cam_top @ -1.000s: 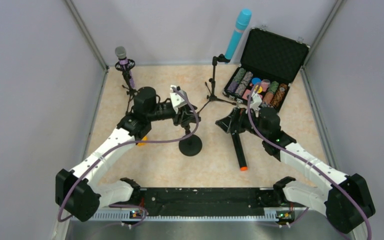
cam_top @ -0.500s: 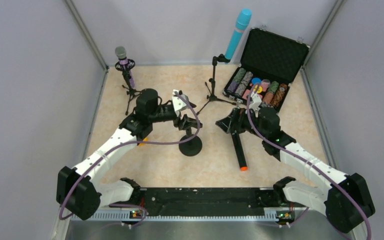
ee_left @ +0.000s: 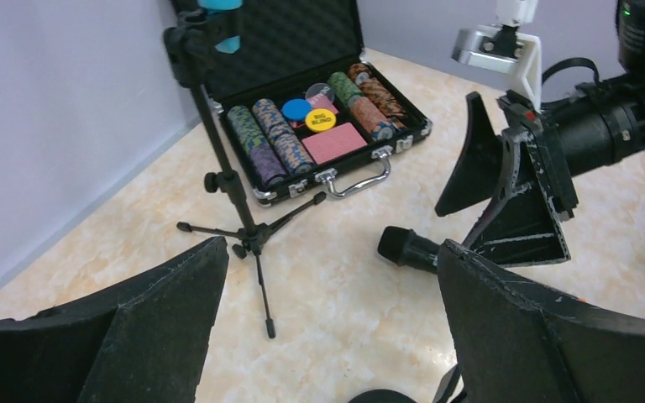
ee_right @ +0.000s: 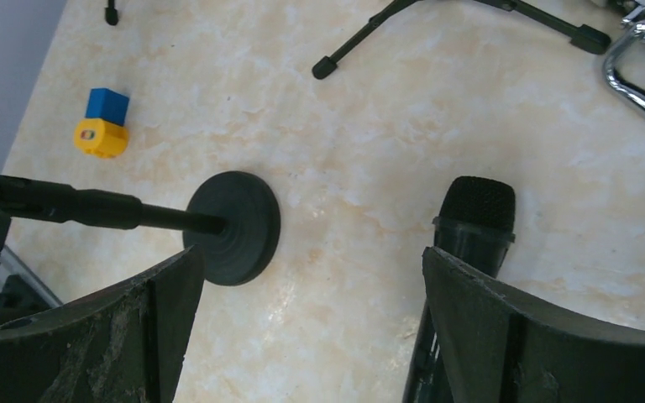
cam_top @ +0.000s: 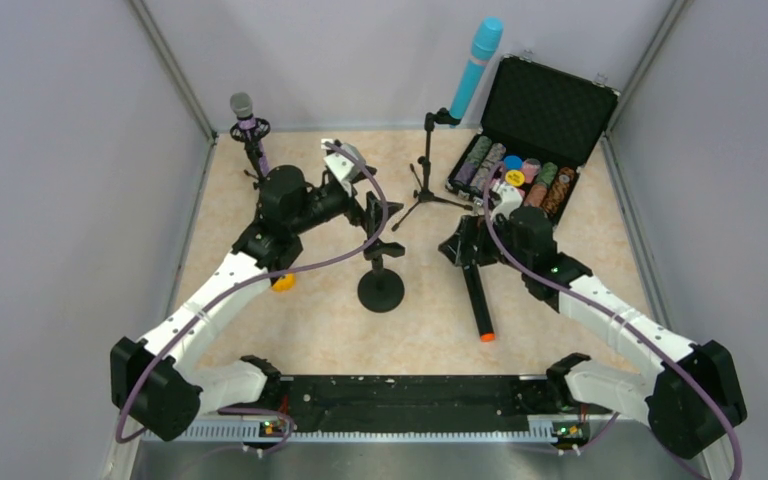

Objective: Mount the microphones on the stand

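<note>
Two grippers gaped wide, empty: left gripper [ee_left: 332, 252] and right gripper [ee_right: 311, 256].
Black microphone [cam_top: 479, 305] lay lower centre, beside the round-based stand [cam_top: 381, 292].

The setting looks like a robotics lab test cell, not a home or a shop. Plain grey panels [cam_top: 60, 150] wall in a marble-patterned tabletop [cam_top: 430, 330], and bare metal struts [cam_top: 173, 75] run up the corners. A left arm [cam_top: 210, 300] and a right arm [cam_top: 610, 315] are bolted to a black rail [cam_top: 410, 395] at the near edge, trailing purple cables [cam_top: 340, 270]. The props are a staged mix: a poker-chip case [cam_top: 550, 105], a toy block [ee_right: 105, 126] and a tripod microphone stand [cam_top: 426, 160].
</note>
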You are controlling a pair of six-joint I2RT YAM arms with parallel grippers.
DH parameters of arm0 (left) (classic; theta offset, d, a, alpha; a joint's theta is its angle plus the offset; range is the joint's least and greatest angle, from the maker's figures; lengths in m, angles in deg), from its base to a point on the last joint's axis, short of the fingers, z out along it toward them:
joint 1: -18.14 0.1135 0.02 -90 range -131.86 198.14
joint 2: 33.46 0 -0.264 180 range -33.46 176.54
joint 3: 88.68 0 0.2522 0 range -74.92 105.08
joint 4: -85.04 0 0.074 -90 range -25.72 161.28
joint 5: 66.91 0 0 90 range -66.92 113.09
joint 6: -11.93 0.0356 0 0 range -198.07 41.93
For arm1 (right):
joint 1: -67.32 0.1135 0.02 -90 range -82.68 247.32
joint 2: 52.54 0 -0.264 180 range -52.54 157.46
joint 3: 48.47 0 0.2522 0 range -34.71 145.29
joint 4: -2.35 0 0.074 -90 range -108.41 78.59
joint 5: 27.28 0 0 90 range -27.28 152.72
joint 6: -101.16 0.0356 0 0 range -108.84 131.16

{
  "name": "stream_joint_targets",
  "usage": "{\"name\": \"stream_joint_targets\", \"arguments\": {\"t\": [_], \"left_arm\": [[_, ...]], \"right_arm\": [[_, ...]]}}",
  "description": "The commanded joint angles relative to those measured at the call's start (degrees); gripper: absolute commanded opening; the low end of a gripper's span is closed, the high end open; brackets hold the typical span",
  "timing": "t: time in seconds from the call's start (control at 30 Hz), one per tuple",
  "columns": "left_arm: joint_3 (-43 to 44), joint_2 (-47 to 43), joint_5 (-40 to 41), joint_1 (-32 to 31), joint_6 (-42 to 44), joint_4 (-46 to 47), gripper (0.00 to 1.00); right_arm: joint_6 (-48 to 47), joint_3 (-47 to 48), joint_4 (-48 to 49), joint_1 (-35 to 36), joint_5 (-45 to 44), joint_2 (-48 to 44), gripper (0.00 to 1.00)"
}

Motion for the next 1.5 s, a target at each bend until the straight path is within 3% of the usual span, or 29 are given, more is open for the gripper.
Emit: {"name": "stream_joint_targets", "arguments": {"t": [0.0,0.23,0.4,0.97,1.13,1.3,1.47], "left_arm": [[1.89,-1.79,9.42,0.49,-3.88,0.91,0.99],[0.24,-2.16,15.64,0.98,-3.9,-2.05,0.99],[-0.83,-1.61,16.2,0.97,-3.5,-3.76,0.99],[-1.82,0.41,18.03,0.96,-3.47,-4.2,0.99],[-1.54,-0.73,19.26,0.97,-4.65,-3.52,0.99],[0.51,-1.07,25.64,0.98,-8.32,-6.97,0.99],[-0.41,-1.79,32.74,0.95,-11.6,-9.58,0.99]], "right_arm": [[-5.25,5.41,-7.19,-0.72,-6.18,1.52,0.98],[-8.12,10.97,-18.24,-0.7,-16.45,8.55,0.98],[-9.33,14.8,-23.3,-0.6,-17.4,14.59,0.95],[-9.0,16.48,-25.77,2.42,-18.74,26.82,0.84],[-8.48,17.48,-24.68,3.77,-19.28,30.28,0.79],[-8.54,19.41,-24.41,4.85,-19.93,33.25,0.71],[-9.1,19.49,-24.55,5.02,-20.9,34.92,0.55]]}}
